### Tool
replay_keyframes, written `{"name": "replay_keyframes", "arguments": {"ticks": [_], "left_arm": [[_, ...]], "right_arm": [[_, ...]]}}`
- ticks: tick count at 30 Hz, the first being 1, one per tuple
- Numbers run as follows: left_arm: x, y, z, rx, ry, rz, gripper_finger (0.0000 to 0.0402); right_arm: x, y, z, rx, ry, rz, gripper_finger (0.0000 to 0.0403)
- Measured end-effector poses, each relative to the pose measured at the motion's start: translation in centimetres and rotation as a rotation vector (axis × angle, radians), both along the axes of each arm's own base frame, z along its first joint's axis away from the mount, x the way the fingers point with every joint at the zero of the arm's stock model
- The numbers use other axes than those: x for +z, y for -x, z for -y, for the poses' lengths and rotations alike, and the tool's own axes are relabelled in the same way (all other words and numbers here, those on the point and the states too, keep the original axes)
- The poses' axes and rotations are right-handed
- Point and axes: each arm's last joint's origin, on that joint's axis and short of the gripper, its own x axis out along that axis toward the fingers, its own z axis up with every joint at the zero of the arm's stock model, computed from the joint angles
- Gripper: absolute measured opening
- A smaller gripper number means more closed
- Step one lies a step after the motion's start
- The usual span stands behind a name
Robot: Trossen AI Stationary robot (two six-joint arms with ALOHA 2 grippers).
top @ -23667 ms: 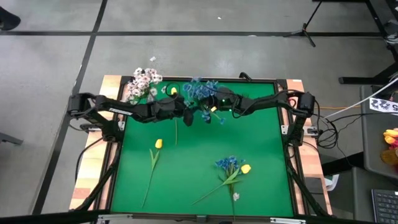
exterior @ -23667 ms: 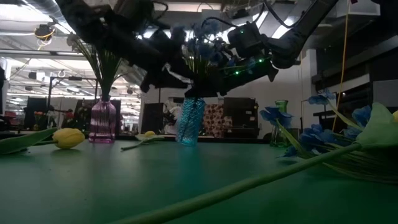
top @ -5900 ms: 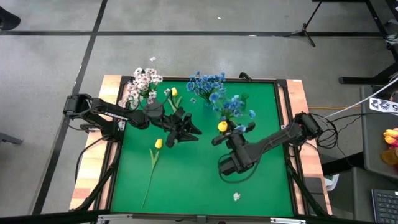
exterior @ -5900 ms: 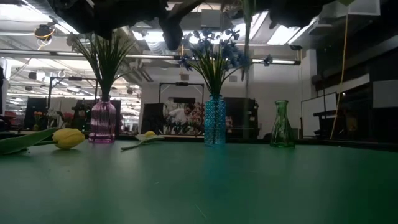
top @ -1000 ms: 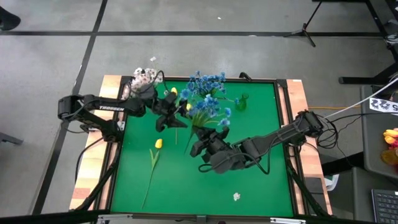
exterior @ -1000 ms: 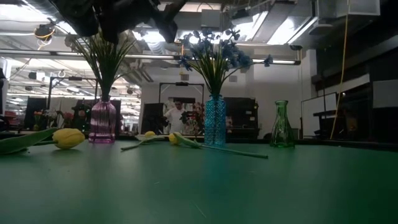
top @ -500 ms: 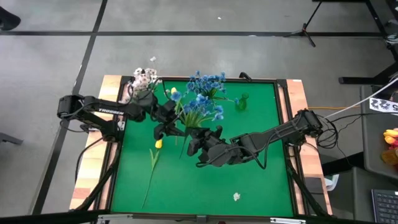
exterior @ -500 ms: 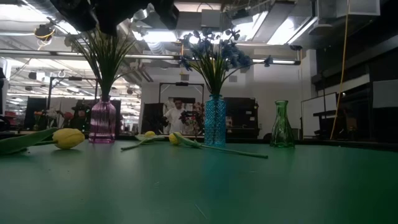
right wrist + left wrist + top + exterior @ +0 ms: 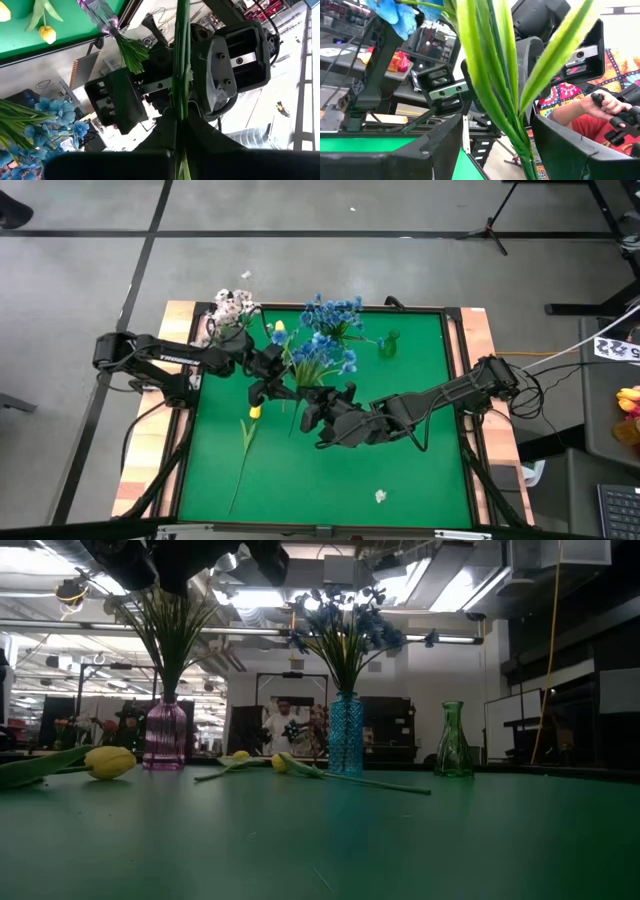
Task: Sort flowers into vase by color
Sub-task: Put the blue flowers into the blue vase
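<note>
Right gripper (image 9: 318, 408) jaws clamped the thin green stalk of a blue clustered artificial flower (image 9: 322, 356); left gripper (image 9: 272, 380) jaws wide around it. Light, floppy; grip mid-stalk.

The table (image 9: 400, 480) has a green surface inside a dark frame, with wooden borders at its left and right edges. A tripod (image 9: 492, 224) stands on the grey floor beyond the far right corner. Cables (image 9: 545, 385) lie right of the table. A person (image 9: 283, 727) appears in the room behind.
</note>
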Motion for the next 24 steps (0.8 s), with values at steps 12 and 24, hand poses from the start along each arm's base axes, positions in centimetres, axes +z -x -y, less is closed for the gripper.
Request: {"name": "replay_keyframes", "arguments": {"ticks": [12,24], "left_arm": [[-0.42,-0.68,0.36,-0.007,-0.003,-0.01,0.0183],[-0.46,-0.71,0.35,0.003,-0.024,0.0,0.0082]], "right_arm": [[-0.13,-0.04,-0.04,0.022,0.0,-0.013,0.0017],[-0.12,-0.05,-0.03,0.019,-0.013,-0.004,0.0061]]}}
